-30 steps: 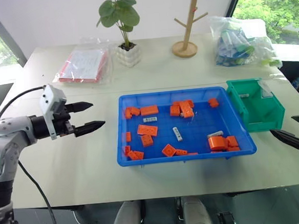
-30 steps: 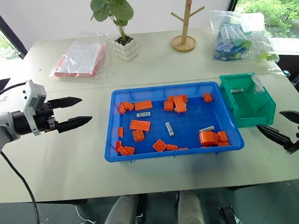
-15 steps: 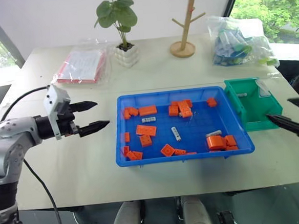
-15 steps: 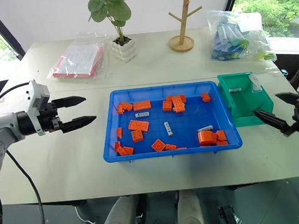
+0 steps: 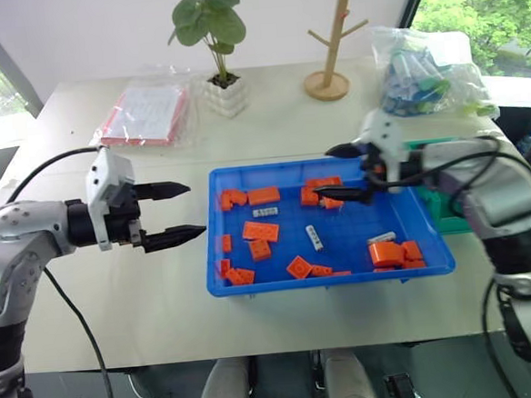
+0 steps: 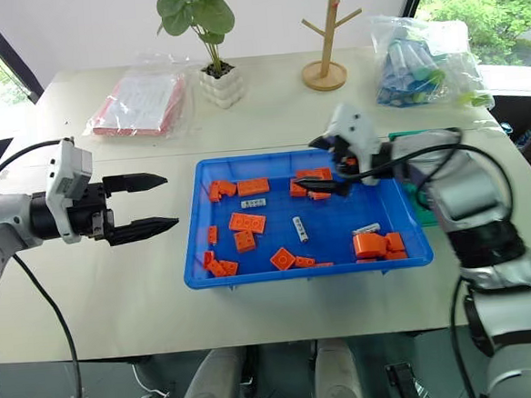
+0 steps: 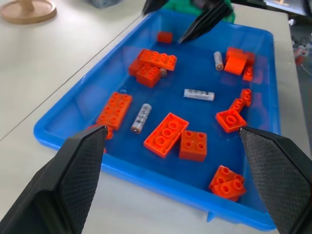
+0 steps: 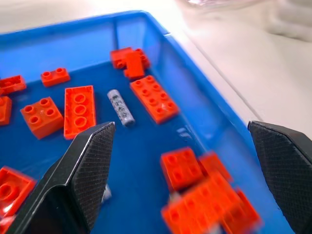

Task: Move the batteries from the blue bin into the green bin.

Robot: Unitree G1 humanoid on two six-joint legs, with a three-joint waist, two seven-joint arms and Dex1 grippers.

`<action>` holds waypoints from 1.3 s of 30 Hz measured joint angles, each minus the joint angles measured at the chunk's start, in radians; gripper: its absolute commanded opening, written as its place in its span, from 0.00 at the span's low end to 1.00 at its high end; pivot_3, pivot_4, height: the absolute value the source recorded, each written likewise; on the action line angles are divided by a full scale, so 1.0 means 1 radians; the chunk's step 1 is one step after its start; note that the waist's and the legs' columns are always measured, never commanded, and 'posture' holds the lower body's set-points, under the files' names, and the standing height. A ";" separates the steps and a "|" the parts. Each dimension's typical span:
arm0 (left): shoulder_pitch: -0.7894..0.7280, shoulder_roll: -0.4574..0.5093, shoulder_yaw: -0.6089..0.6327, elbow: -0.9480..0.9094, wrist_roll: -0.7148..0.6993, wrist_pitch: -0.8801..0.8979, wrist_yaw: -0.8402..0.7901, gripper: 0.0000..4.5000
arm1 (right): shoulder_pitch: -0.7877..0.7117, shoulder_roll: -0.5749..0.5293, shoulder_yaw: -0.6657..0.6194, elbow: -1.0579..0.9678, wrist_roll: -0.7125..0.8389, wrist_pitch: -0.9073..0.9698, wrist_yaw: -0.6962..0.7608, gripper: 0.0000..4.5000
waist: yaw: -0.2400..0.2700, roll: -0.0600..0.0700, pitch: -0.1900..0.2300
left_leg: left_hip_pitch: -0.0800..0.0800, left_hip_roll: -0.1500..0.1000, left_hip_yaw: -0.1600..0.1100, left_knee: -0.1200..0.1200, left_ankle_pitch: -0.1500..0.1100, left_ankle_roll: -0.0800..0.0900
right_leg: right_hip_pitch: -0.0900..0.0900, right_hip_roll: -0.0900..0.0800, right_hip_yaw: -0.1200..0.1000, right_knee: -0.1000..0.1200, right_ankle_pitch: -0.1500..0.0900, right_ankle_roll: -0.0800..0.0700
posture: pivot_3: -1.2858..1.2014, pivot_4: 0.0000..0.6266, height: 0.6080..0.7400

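The blue bin (image 5: 326, 282) lies mid-table, holding orange bricks (image 5: 261, 231) and four small white-silver batteries (image 5: 266, 213) (image 5: 315, 237) (image 5: 381, 238). My right gripper (image 5: 324, 172) hovers open over the bin's back half, above the bricks, with nothing between its fingers. In the right wrist view one battery (image 8: 120, 107) lies ahead, between bricks. My left gripper (image 5: 196, 208) is open and empty over the table just left of the bin. The left wrist view looks along the bin at the batteries (image 7: 141, 118) (image 7: 199, 94). The green bin (image 5: 442, 212) stands against the blue bin's right end, mostly hidden by my right arm.
Along the table's back stand a potted plant (image 5: 219, 56), a wooden branch stand (image 5: 329, 67), a bagged red-and-white packet (image 5: 146, 116) and a plastic bag of blue items (image 5: 421, 74). Bare tabletop lies left of and in front of the blue bin.
My right arm has swung from the table's right edge, past the green bin, to above the blue bin. The left gripper has edged toward the bin. Both stay open.
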State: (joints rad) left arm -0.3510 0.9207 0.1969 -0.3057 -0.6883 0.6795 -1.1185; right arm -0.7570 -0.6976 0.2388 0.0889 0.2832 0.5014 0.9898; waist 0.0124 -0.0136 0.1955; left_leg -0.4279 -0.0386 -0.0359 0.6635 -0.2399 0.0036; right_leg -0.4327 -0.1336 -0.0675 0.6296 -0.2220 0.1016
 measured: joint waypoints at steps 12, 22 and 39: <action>0.072 0.011 0.055 -0.097 -0.061 0.041 0.050 1.00 | -0.125 0.258 0.125 0.449 -0.241 -0.334 0.009 0.99 | -0.027 -0.001 0.001 | 0.002 0.000 0.000 0.000 0.001 -0.002 | 0.000 0.002 0.002 0.003 0.001 0.001 | 0.52 0.24 0.64; 0.071 0.020 0.064 -0.110 -0.089 0.059 0.080 1.00 | -0.146 0.327 0.122 0.461 -0.280 -0.377 0.000 0.99 | -0.027 0.000 0.001 | 0.002 0.000 0.001 0.000 0.001 -0.002 | -0.001 0.002 0.003 0.004 0.001 0.002 | 0.52 0.24 0.64; 0.042 0.030 0.063 -0.095 -0.092 0.056 0.073 1.00 | -0.078 0.330 0.139 0.471 -0.380 -0.549 -0.030 0.70 | -0.030 0.000 0.001 | 0.003 0.000 0.001 0.000 0.002 -0.003 | -0.002 0.002 0.004 0.005 0.001 0.002 | 0.52 0.24 0.64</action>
State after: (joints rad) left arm -0.3087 0.9507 0.2596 -0.4008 -0.7805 0.7353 -1.0457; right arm -0.8346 -0.3678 0.3782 0.5597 -0.0972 -0.0479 0.9601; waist -0.0178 -0.0141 0.1963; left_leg -0.4254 -0.0383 -0.0348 0.6635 -0.2381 0.0007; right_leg -0.4344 -0.1313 -0.0640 0.6348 -0.2207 0.1033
